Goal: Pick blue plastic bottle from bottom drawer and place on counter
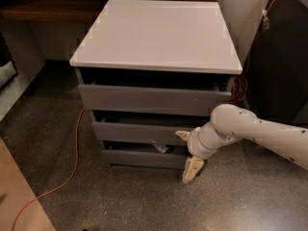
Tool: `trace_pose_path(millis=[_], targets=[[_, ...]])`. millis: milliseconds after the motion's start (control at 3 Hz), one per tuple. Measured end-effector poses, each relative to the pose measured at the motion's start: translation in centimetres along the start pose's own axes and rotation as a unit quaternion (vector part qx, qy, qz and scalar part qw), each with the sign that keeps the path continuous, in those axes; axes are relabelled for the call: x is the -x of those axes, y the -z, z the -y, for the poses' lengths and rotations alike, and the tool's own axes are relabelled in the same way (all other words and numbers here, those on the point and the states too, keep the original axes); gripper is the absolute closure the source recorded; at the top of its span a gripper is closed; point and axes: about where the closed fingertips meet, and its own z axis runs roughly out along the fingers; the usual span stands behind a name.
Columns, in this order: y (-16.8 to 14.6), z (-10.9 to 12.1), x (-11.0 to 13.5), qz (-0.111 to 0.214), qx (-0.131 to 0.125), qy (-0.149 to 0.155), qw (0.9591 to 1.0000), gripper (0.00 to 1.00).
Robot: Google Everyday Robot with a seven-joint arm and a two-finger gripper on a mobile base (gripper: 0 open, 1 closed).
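The grey cabinet carries the white counter [159, 32] on top. Its bottom drawer [139, 158] is pulled out a little. In the dark gap above the drawer's front, a small pale piece of the blue plastic bottle [161, 148] shows; the rest is hidden inside. My gripper [187, 154] hangs at the right end of the bottom drawer's front, just right of the bottle. It is open, with one beige finger [183, 135] up by the middle drawer and the other finger [192, 170] pointing down near the floor. Nothing is held.
An orange cable [72, 162] snakes over the speckled floor left of the cabinet. A dark cabinet [284, 57] with orange cable stands at the right. A brown wooden shelf [48, 8] runs behind at the left. The two upper drawers [149, 100] stand slightly ajar.
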Motion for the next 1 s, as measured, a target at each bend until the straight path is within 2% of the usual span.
trace_pose_path(millis=[333,667,1000], targets=[[-3.1,0.2,0.0,-0.003,0.019,-0.005,0.9998,0.0],[-6.4,0.5,0.5,-0.006,0.026,-0.033,0.9991,0.0],[-6.4,0.5,0.5,-0.006,0.026,-0.033,0.9991,0.0]])
